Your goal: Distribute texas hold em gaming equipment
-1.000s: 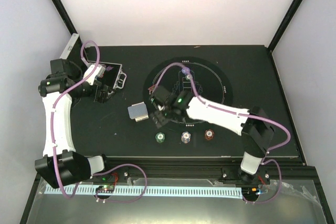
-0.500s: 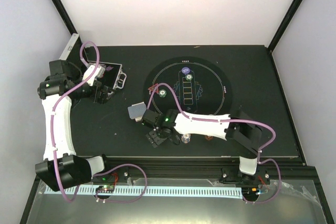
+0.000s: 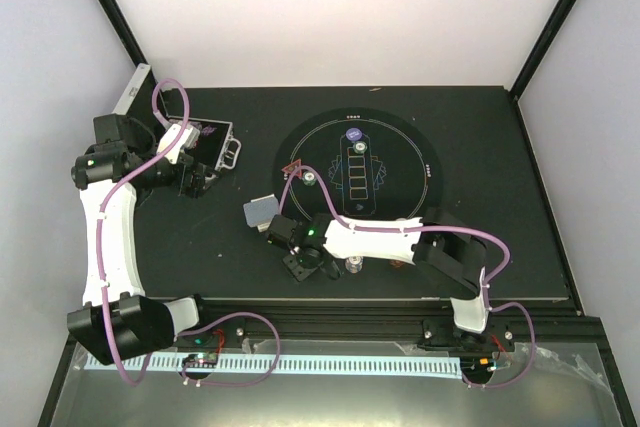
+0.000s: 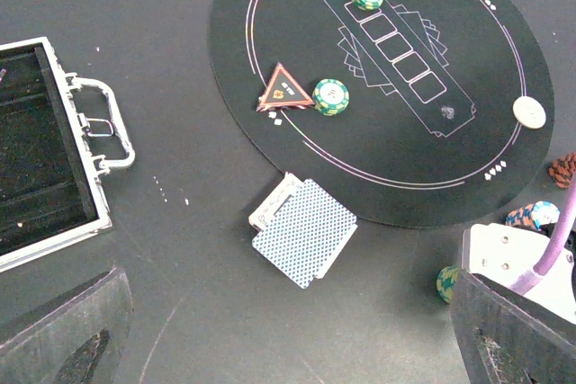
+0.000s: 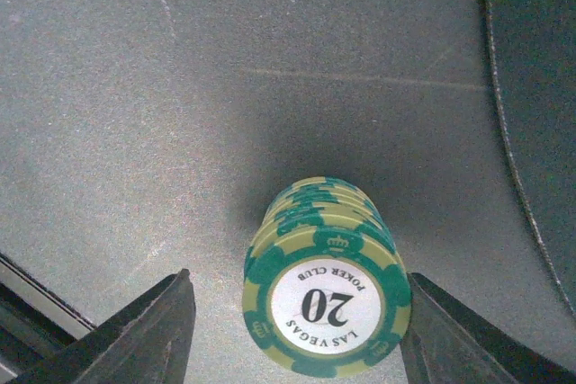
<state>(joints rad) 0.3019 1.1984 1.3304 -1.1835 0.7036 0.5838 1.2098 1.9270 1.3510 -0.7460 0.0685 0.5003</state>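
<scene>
Green chip stack stands upright between my right gripper's parted jaws, unclamped; my left gripper gapes, well apart.

Left arm and right arm: white link shells, black joint housings, black bases. A lilac cable runs along each arm in loose loops. One green status light glows on each wrist housing. Left gripper and right gripper: matte dark-grey fingers, wedge-shaped, with a slightly rough surface.
</scene>
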